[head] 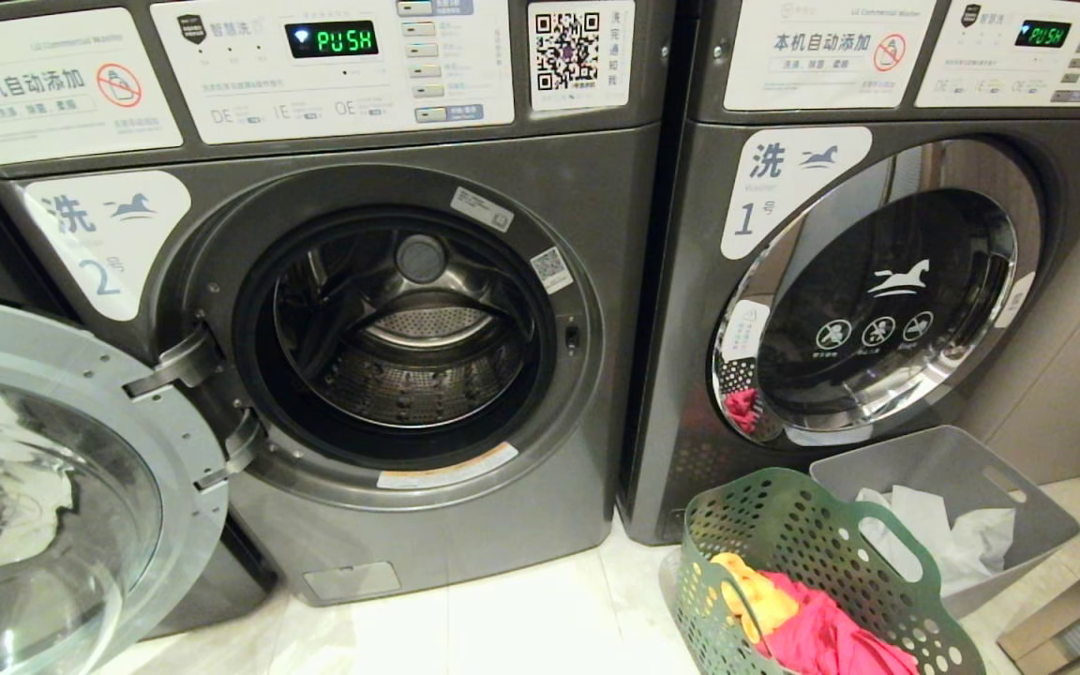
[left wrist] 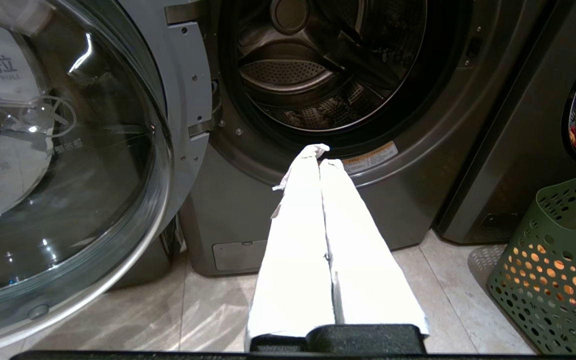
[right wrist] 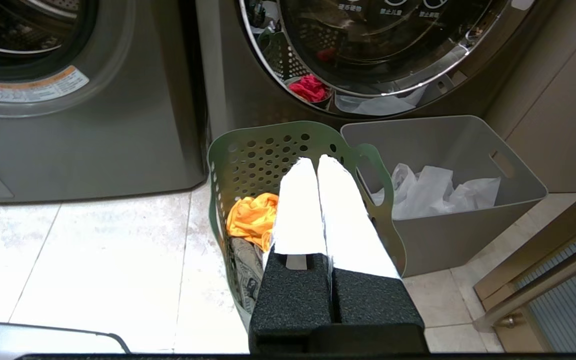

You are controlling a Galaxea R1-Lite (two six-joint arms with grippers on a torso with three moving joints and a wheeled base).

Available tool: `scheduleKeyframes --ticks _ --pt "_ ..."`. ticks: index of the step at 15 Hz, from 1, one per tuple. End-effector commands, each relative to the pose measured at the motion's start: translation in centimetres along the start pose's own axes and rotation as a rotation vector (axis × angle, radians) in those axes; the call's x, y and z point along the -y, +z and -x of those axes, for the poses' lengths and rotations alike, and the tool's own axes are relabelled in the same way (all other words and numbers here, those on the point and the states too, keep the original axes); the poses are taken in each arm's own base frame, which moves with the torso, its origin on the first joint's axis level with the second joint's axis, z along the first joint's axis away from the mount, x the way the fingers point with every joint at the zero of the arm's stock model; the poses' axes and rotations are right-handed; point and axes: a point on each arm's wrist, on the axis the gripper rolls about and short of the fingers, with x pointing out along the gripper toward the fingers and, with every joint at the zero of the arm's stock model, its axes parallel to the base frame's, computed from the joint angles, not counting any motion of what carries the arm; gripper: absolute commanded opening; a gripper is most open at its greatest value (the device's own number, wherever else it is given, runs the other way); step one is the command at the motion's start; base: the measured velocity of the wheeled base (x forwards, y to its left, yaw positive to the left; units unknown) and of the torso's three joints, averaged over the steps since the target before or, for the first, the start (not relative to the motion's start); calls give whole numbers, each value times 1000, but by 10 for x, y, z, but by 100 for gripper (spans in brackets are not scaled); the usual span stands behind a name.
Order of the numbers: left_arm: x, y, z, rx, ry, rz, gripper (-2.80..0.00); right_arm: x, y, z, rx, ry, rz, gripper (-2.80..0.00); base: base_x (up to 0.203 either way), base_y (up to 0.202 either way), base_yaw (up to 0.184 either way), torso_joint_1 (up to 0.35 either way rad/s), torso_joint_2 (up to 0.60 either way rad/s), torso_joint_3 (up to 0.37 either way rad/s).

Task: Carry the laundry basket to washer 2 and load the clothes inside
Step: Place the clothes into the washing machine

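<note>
The laundry basket (head: 812, 572), dark green plastic with round holes through its walls and a slot handle in the rim, stands on the pale tiled floor (head: 521, 628) at about 5 o'clock in the head view, just before the foot of the machine labelled "1". In it lie the clothes (head: 802, 623): a bright yellow piece against the near wall, a pinkish-red one beside it, and in the right wrist view a grey-olive printed piece (right wrist: 245, 272) under the yellow.

At the basket's 2 o'clock, touching or nearly so, sits a grey solid-walled bin (head: 952, 497) holding crumpled white plastic bags (head: 943, 534).

Washer 2 (head: 362, 337) fills the middle, at 10 to 11 o'clock from the basket. Its white label reads "洗" and "2号"; the display shows "PUSH" in green, beside a QR code and a panel reading "本机自动添加". Its glass door (head: 52, 487) is swung wide to 8 o'clock, marked "拉 PULL" in the left wrist view, and the steel drum lies open. Bare tiles run between washer 2's foot and the basket.

Washer 1 (head: 887, 281), door closed, also shows "PUSH".

The left gripper (left wrist: 318, 155) hangs before washer 2's lower rim, its white fingers pressed together on nothing. The right gripper (right wrist: 316, 162) hangs over the basket, fingers likewise closed and empty.
</note>
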Motion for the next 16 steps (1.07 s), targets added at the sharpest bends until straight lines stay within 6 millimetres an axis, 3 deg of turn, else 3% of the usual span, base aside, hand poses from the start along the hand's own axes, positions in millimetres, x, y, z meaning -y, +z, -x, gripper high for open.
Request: scheduleKeyframes --ticks 1,8,16 --pt "0 -11 -2 -41 3 0 -280 0 0 0 -1 0 5 -280 0 0 0 0 0 0" --pt "0 -11 -2 -40 1 0 -280 0 0 0 -1 0 8 -280 0 -1 8 1 0 0" --pt "0 -11 -2 -40 1 0 -280 0 0 0 -1 0 6 -280 0 -9 175 3 3 2"
